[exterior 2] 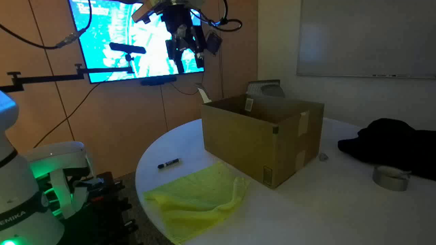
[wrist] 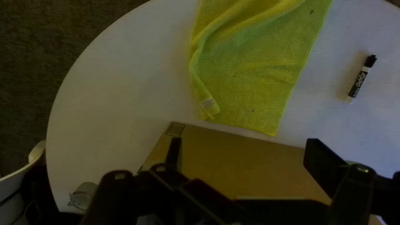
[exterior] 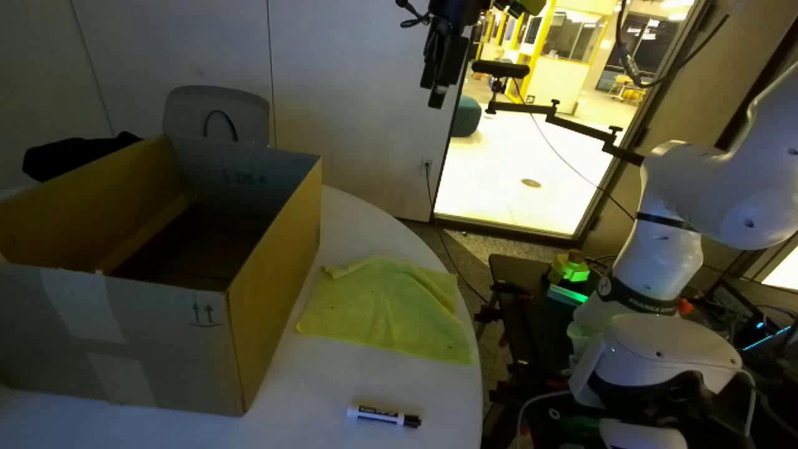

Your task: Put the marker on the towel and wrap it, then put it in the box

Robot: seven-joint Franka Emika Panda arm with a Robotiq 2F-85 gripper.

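Note:
A white marker with a black cap and label (exterior: 383,415) lies on the table beside the towel, apart from it. It also shows in an exterior view (exterior 2: 168,163) and the wrist view (wrist: 359,79). The yellow towel (exterior: 386,312) lies spread with some folds, one edge partly rolled; it shows too in an exterior view (exterior 2: 201,204) and the wrist view (wrist: 250,78). The cardboard box (exterior 2: 238,139) stands open-topped near the towel; its wall shows in the wrist view (wrist: 243,165). My gripper (wrist: 245,143) is open and empty, high above the table; it also shows in an exterior view (exterior 2: 189,66).
A grey tape roll (exterior 2: 390,178) and a black cloth item (exterior 2: 391,146) lie on the round white table (exterior 2: 306,217) beyond the box. The box's tall walls (exterior: 280,293) stand close to the towel. A camera on a bracket (exterior: 499,68) juts out near the arm.

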